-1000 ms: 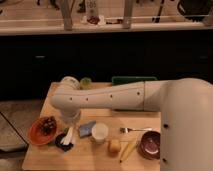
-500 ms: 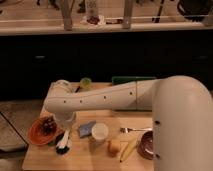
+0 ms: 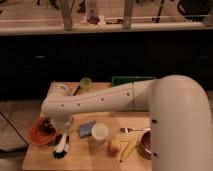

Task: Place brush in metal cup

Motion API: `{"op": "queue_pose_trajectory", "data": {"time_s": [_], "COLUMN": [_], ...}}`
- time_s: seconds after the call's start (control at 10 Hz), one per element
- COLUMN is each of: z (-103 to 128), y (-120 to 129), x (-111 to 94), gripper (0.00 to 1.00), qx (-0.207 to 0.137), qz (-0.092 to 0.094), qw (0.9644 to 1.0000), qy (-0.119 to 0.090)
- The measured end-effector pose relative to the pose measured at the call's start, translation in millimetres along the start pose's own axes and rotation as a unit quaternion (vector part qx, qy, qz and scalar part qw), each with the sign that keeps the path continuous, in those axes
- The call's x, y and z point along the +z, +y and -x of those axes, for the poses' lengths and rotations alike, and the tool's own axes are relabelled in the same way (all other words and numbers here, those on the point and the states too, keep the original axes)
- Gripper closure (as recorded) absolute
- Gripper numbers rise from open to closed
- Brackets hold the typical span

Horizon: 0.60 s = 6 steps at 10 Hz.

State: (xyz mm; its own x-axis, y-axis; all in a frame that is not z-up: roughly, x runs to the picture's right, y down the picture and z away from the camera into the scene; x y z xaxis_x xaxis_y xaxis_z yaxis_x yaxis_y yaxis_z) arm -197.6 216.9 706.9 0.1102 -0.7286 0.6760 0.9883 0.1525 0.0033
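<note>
1. Nearest, at the front left corner of a pale wooden table (image 3: 85,161): the brush (image 3: 58,153), head down, with black bristles low by the tabletop and a slim white handle slanting up.
2. Directly above it: the gripper (image 3: 62,141), pointing down, fingers closed tight and apparently pinching the white handle. Too dim around the bristles to tell them from the metal cup.
3. Along the same front strip, toward the right of the view: a small round orange-yellow fruit (image 3: 114,145), then a banana (image 3: 128,149) lying at a slant. Further right, a dark reddish bowl (image 3: 145,148) partly hidden by the robot's body.
4. One step back, left to right: an orange bowl (image 3: 35,135) just beside the gripper, a blue sponge-like block (image 3: 85,128), and a white plastic cup (image 3: 100,131) touching or nearly touching that block. Further right, a silver fork (image 3: 134,130).
5. Over the middle of the table: the thick white arm (image 3: 100,100), reaching from the large rounded body at right across to the left, then bending down.
6. At the table's back edge: a small green cup (image 3: 86,83) and a flat dark green tray (image 3: 131,79).
7. Behind the table: a long dark counter front (image 3: 100,55).
8. Farthest, on top: metal railing posts (image 3: 66,15).
</note>
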Motion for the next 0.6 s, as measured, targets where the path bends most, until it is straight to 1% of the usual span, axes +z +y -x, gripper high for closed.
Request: {"op": "queue_pose_trajectory", "data": {"time_s": [0.6], "z": [6.8], "y": [-3.3], "x": [10.6], "gripper": [1.0], "qx": [-0.002], "qz": [-0.006], "qw": [1.0], "qy": [-0.006]}}
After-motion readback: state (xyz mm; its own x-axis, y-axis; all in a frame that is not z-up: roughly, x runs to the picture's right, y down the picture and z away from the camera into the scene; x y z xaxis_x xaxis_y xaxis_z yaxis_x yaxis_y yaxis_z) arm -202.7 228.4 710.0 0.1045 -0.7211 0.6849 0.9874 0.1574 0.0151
